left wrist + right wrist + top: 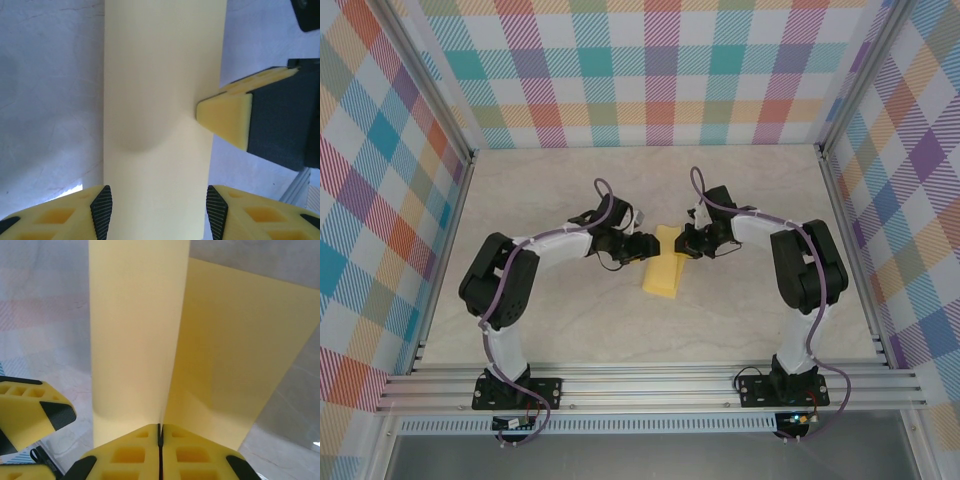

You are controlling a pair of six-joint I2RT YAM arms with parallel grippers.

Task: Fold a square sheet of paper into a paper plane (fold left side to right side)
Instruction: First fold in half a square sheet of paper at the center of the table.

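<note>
Square sheet of paper [665, 273], folded into a strip, at the middle of the desk [570, 330] between both arms. Right fingers [150, 440] pressed together, pinching the upper layer's free edge; left fingers [101, 205] spread, straddling the strip without gripping. Likely failures: layers sliding out of register under a one-sided hold; bulged upper layer springing open; crease setting skewed.

You see the right gripper [160, 429] at the bottom with its yellow block fingers pressed flat together, their seam meeting the free edge of the thin yellow-orange square sheet of paper [140, 330], which looks pinched there. One panel arches over from the left, the other shows at right, lying on the pale marbled tabletop [45, 315]. The left gripper's yellow, black-padded fingertip [25, 410] sits lower left, near the sheet.
</note>
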